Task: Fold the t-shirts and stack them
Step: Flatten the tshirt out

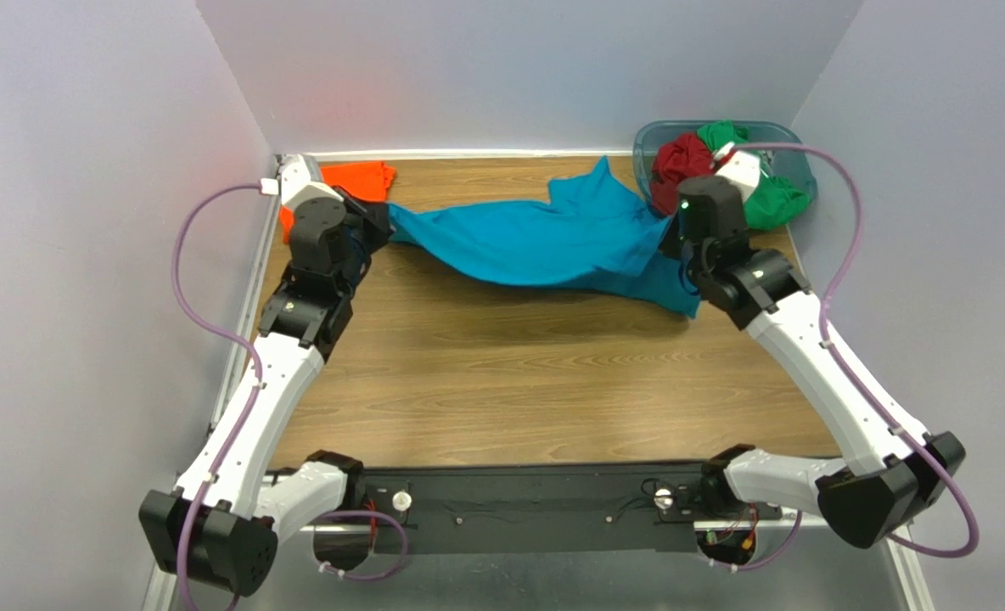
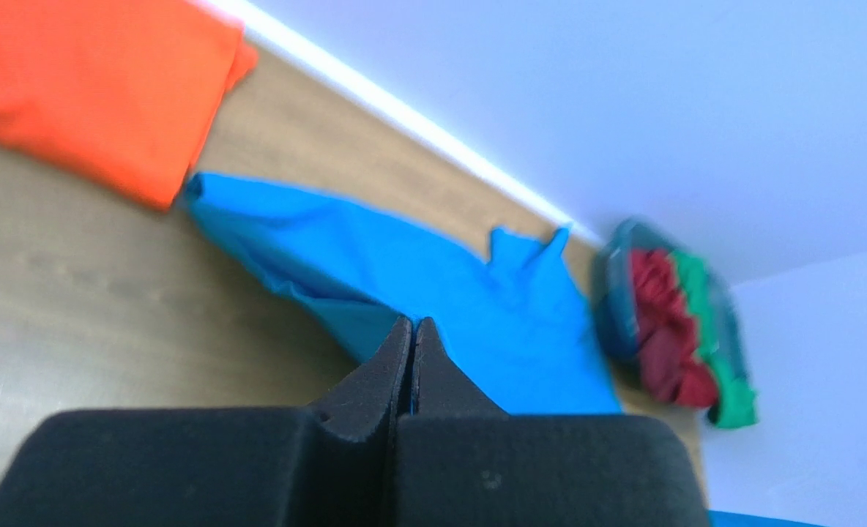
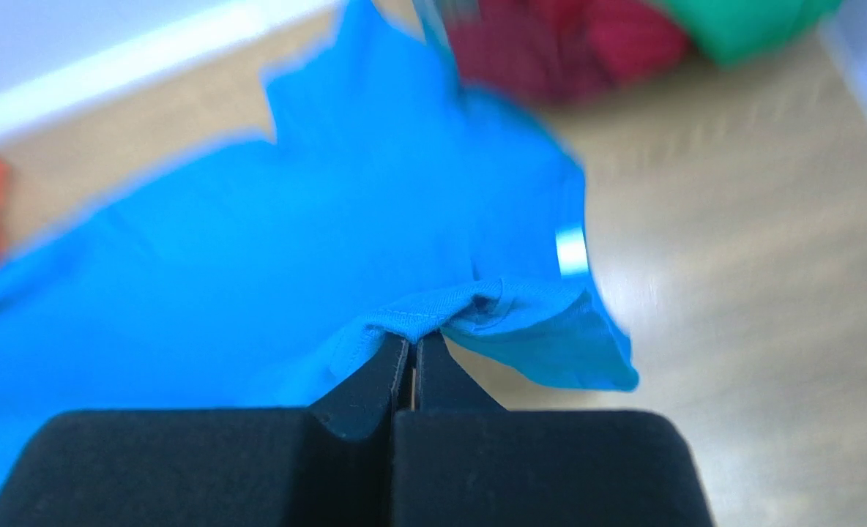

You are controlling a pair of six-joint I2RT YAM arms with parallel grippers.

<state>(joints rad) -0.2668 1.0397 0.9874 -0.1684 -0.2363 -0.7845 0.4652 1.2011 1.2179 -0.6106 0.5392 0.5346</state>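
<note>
A wooden table (image 1: pixel 495 382) sits between plain pale walls (image 1: pixel 533 64) left, right and far. A white strip (image 1: pixel 469 154) lines its far edge.

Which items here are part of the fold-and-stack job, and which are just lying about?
Job: teal-blue cloth t-shirt, pinched by left gripper and right gripper; folded bright orange cloth t-shirt; crumpled dark red t-shirt and green t-shirt.
Just there: grey-blue plastic tub holding the red and green ones; wooden table.
</note>
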